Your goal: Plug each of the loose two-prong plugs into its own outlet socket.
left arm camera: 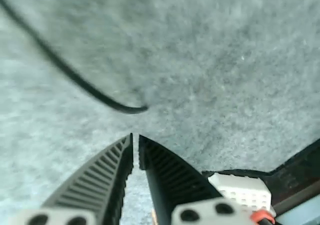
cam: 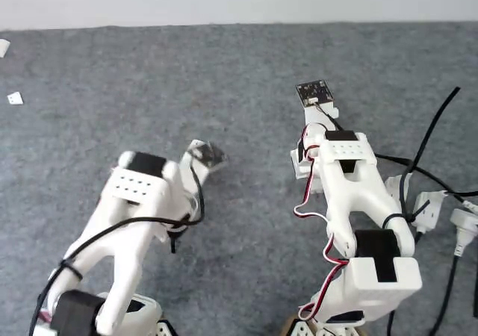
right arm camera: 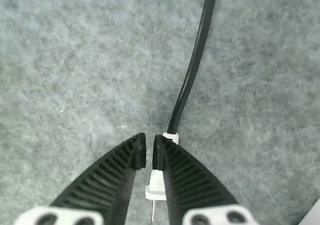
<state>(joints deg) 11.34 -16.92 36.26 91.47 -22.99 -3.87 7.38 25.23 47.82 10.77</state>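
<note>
My right gripper (right arm camera: 149,146) points down at the grey carpet and is shut on nothing, above a small white two-prong plug (right arm camera: 156,184). The plug's prongs face the camera, and its black cord (right arm camera: 196,55) runs away across the carpet. My left gripper (left arm camera: 135,139) hangs over bare carpet, shut with nothing between its ribbed fingers (left arm camera: 165,170). A thin black cable (left arm camera: 70,74) lies just beyond its tips. In the high view the right arm (cam: 351,194) stands mid-right and the left arm (cam: 138,201) lower left. Two more white plugs (cam: 426,205) (cam: 467,228) on black cords lie at the right edge.
Black cords (cam: 429,138) loop over the carpet right of the right arm. Two small white scraps (cam: 15,97) lie at the far left. A pale wall (cam: 239,0) bounds the back. Open carpet (cam: 187,75) stretches ahead of both arms.
</note>
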